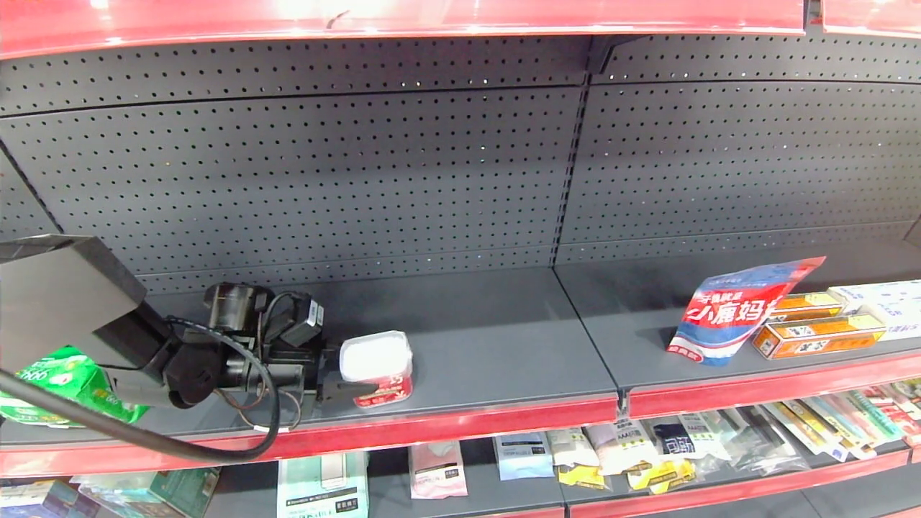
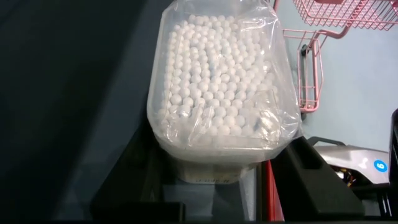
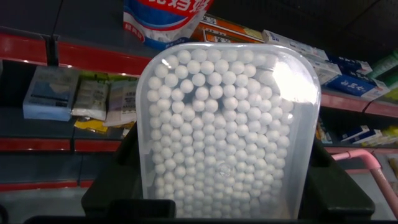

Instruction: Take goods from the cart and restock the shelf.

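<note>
A clear tub of white beads (image 1: 375,357) with a red label stands near the front edge of the grey shelf (image 1: 489,345), left of its middle. My left gripper (image 1: 357,381) reaches it from the left, fingers on both sides and shut on it. In the left wrist view that tub (image 2: 217,81) sits between the dark fingers (image 2: 134,183) of the left gripper (image 2: 221,177). My right gripper (image 3: 227,183) is shut on a second tub of white beads (image 3: 224,124), held away from the shelf. The pink cart (image 2: 323,50) stands on the floor behind.
A blue and red pouch (image 1: 734,309) leans on orange boxes (image 1: 817,334) at the shelf's right. A green pack (image 1: 65,381) lies at the far left. The lower shelf (image 1: 647,446) carries several small packets. Bare shelf surface stretches between the tub and the pouch.
</note>
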Controlling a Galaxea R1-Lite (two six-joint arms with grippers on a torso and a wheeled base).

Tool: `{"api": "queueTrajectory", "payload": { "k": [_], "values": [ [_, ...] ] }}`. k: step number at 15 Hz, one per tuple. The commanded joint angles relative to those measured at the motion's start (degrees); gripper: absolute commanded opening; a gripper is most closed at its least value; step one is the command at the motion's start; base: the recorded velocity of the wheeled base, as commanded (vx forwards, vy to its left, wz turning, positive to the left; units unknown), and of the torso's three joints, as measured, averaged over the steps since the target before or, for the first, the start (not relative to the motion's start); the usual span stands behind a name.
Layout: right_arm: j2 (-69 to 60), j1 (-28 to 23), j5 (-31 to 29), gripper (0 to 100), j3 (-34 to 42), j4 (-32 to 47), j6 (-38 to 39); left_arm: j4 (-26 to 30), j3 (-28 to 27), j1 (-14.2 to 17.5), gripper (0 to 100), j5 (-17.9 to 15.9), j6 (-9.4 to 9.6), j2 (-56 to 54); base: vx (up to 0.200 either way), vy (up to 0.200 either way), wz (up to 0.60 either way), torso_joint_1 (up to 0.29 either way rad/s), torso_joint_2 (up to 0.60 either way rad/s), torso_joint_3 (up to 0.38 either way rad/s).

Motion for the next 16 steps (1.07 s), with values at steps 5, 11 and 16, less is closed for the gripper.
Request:
{"api": "queueTrajectory", "payload": {
  "k": [5,11,16],
  "values": [
    [-0.01,-0.01,-0.27,0,0.18,-0.01,-0.04,0.03,1.00,-0.59,0,-1.08,0.40,0.02,0.000,0.000,0.00,0.000,0.00,0.000],
    [0.08,-0.01,-0.45,0,0.44,-0.01,-0.04,-0.23,3.19,-0.59,0,-1.17,1.36,0.02,0.000,0.000,0.00,0.000,0.00,0.000],
    [0.08,-0.01,-0.45,0,0.44,-0.01,-0.04,-0.32,3.11,-0.59,0,-1.17,2.59,0.10,0.000,0.000,0.00,0.000,0.00,0.000]
  ]
}}
